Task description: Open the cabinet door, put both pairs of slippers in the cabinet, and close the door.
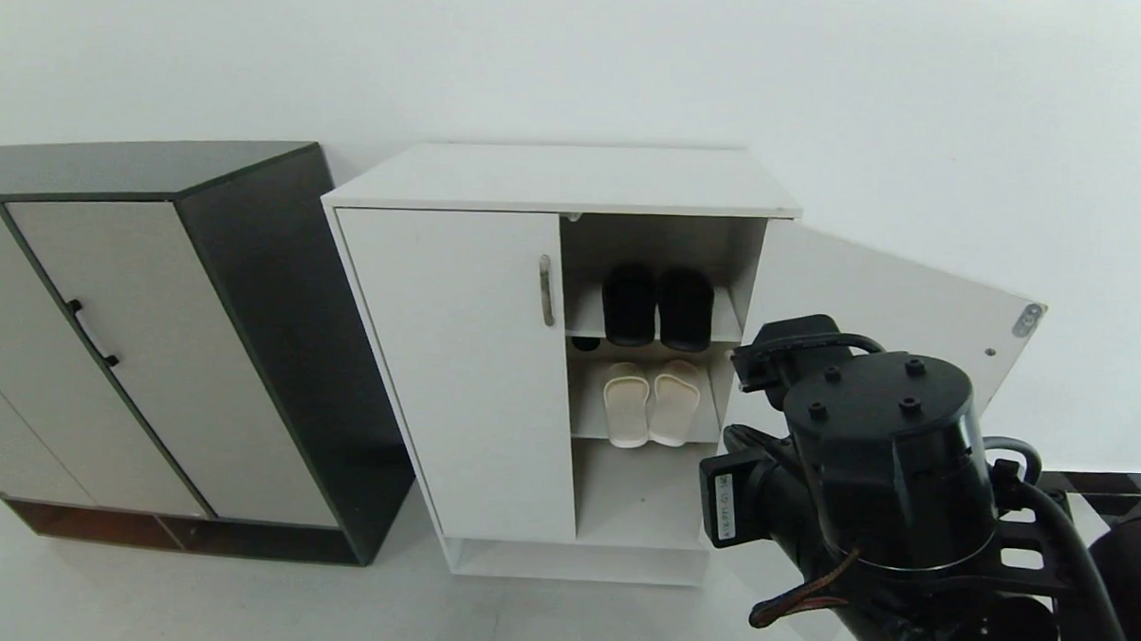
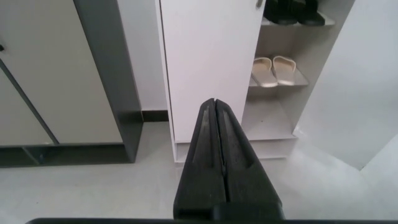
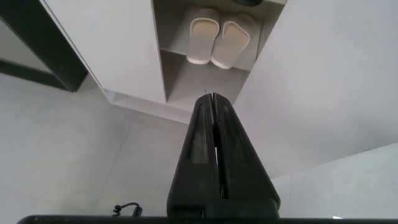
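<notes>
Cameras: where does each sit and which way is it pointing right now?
Head view: on the head, facing forward and down at the white cabinet, its right door open, black slippers above white slippers; the right arm shows lower right.
Left wrist view: on the left wrist, looking along the shut left gripper toward the cabinet's closed door.
Right wrist view: on the right wrist, looking along the shut right gripper toward the open compartment.
Shared: all three show the white slippers.
</notes>
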Robot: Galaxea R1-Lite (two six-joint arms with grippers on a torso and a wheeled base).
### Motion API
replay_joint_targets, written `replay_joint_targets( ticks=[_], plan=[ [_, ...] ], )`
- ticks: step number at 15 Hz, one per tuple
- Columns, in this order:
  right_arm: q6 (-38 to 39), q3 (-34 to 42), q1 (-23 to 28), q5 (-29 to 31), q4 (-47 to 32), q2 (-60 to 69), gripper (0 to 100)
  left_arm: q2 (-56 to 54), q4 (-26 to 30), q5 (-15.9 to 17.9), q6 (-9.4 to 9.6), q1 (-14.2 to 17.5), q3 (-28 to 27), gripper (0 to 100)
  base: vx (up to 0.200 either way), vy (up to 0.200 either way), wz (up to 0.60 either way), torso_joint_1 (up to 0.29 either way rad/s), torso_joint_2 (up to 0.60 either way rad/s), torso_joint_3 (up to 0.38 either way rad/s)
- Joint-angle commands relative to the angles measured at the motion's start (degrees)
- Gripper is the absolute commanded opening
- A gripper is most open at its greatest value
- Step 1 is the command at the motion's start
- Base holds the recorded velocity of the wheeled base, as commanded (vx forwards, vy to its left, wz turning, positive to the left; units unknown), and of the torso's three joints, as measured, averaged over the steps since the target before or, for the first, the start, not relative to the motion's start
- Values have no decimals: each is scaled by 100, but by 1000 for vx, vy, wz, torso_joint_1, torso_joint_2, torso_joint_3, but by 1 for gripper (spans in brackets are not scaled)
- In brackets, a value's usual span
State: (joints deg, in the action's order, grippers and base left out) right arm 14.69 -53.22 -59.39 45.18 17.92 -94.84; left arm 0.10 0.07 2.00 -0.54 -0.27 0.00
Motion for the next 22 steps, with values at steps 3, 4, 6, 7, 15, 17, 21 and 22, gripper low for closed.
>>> replay_joint_targets(
  ticks=[3,4,6,7,15,17,21,22],
  plan=[
    [-1,23,7,0,10,1,0,-1,1,2,1,0,0,0,0,0,0,170,-484,-320],
    [-1,14,15,0,10,-17,0,-1,1,2,10,0,0,0,0,0,0,193,-481,-310],
    [-1,14,77,-9,10,-17,0,-1,1,2,10,0,0,0,0,0,0,188,-486,-312],
    [-1,14,77,-9,10,-17,0,-1,1,2,10,0,0,0,0,0,0,193,-510,-315],
    [-142,269,77,-18,10,71,0,-1,1,2,1,0,0,0,0,0,0,224,-536,-317],
    [-230,330,77,-18,19,45,0,-1,1,2,-8,0,0,0,0,0,0,259,-586,-322],
    [-247,330,86,-18,19,45,0,-1,1,2,1,0,0,0,0,0,0,163,-376,-205],
    [-282,330,112,-18,19,45,0,-1,1,11,1,0,0,0,0,0,0,27,-51,-32]
  ],
)
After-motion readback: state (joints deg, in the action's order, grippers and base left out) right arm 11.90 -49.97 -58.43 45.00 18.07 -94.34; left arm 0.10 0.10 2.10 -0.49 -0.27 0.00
